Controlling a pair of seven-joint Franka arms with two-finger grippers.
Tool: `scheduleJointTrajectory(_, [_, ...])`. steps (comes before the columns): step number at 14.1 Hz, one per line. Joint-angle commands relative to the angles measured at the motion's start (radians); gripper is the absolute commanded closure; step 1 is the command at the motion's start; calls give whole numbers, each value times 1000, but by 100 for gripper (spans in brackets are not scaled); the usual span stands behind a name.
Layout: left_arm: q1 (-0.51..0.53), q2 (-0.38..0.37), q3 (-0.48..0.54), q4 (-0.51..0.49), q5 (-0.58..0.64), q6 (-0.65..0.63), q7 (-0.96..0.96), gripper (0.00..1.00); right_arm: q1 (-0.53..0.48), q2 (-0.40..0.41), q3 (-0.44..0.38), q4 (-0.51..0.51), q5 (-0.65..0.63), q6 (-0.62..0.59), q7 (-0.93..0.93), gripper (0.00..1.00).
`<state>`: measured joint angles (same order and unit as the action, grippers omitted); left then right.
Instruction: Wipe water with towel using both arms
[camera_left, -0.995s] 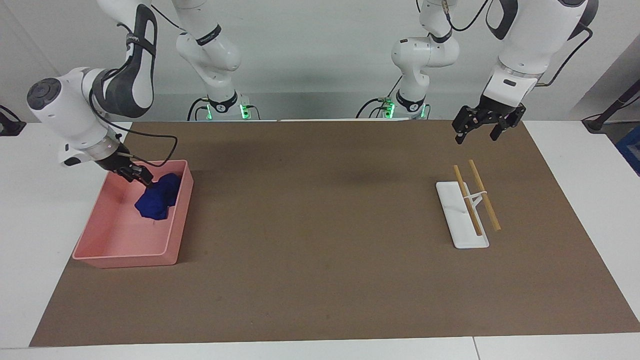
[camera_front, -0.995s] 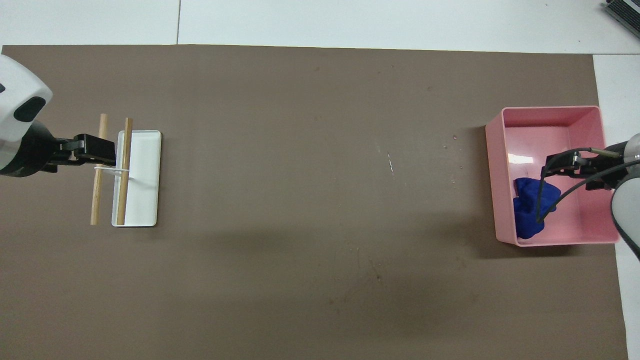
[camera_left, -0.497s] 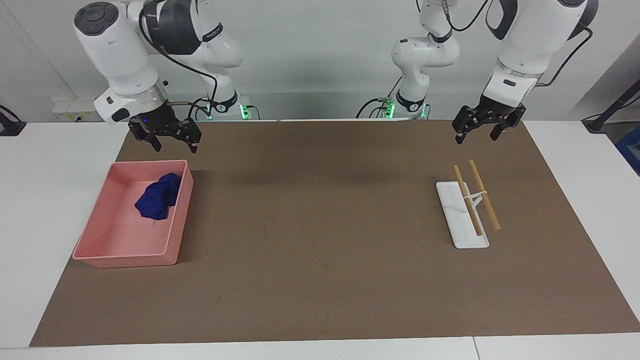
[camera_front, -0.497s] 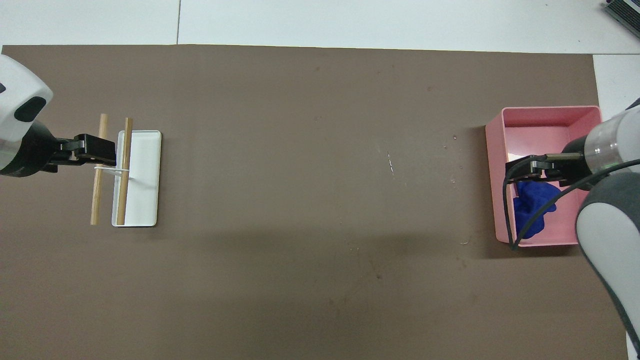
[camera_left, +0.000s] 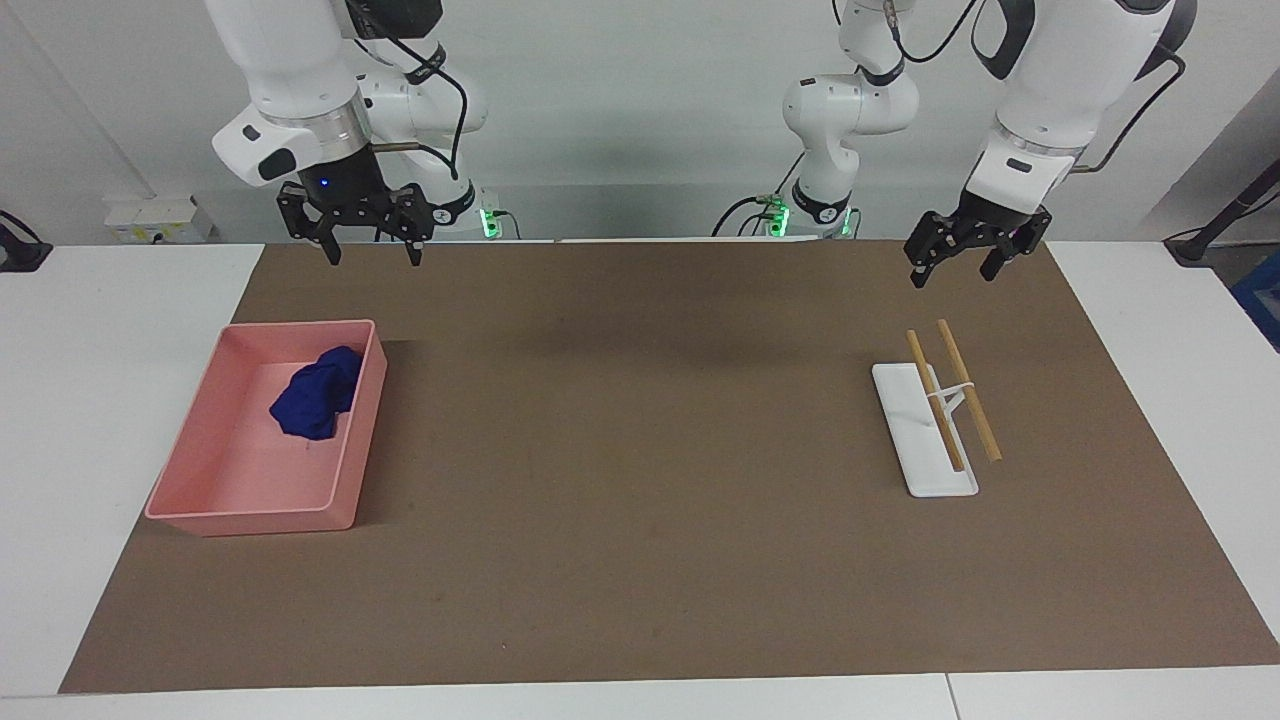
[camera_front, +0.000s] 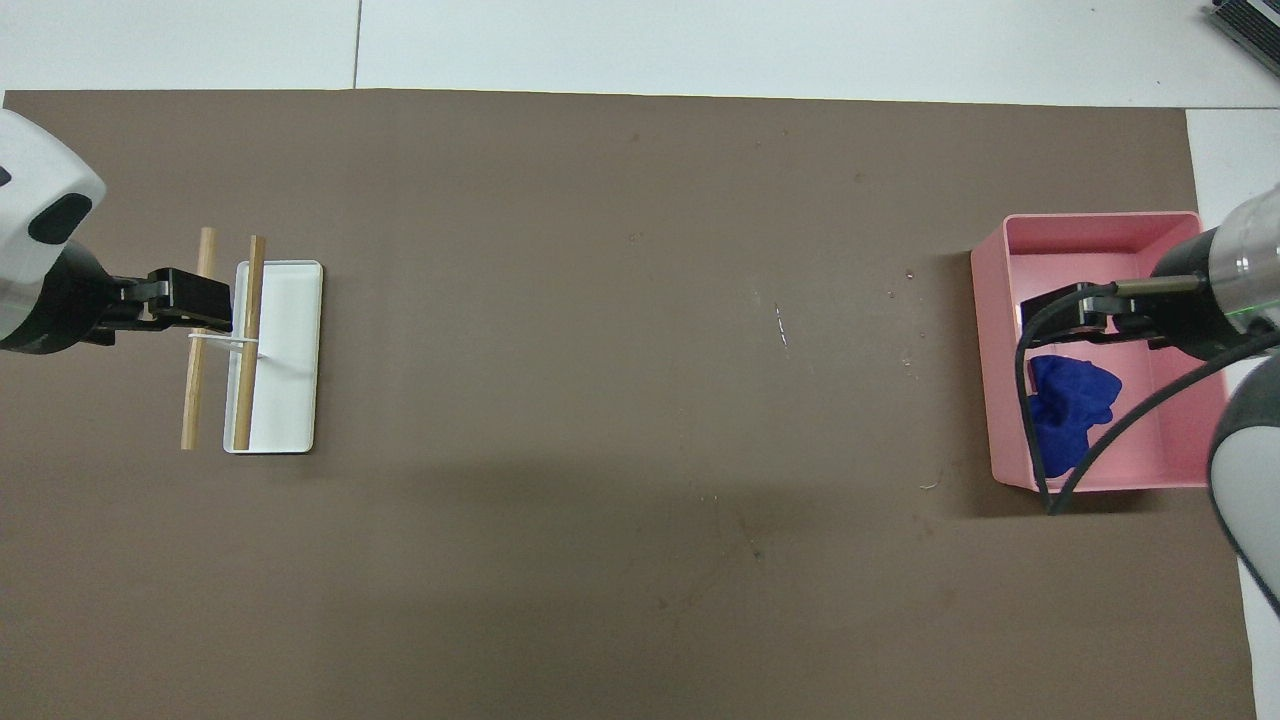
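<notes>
Since a second ago the right gripper (camera_left: 369, 255) has left the pink tray (camera_left: 190, 480), where its fingers reached down at the towel (camera_left: 315, 398), and now hangs high in the air near the tray's wall toward the table's middle, with the tray and towel lower than its fingertips. Its fingers (camera_left: 330, 252) stand wide apart and hold nothing. The towel lies crumpled in the tray, against the wall toward the table's middle, untouched. The left gripper (camera_left: 952, 268) has not shifted: it hovers over the mat with its fingers spread and empty, above the middle of the two wooden sticks (camera_left: 968, 390) on the white rack (camera_left: 910, 440). A few tiny specks of water (camera_front: 908, 272) dot the brown mat (camera_left: 640, 560) just beside the tray, toward the table's middle.
</notes>
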<state>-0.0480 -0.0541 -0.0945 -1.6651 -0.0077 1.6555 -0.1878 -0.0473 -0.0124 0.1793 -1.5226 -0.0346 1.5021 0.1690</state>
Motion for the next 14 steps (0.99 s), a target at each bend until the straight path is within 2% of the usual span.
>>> scheduleJointTrajectory(1, [-13,-23,9,-19,18,-3,8,0,-9,2,5,9,-4,-58,3,0])
scheduleJointTrajectory(3, [-13,-23,9,-19,18,-3,8,0,-9,-40,3,-39,1,-59,4,0])
scheduleJointTrajectory(14, [-13,-23,9,-21,18,-3,7,0,-13,-50,0,-73,22,-20,14,0])
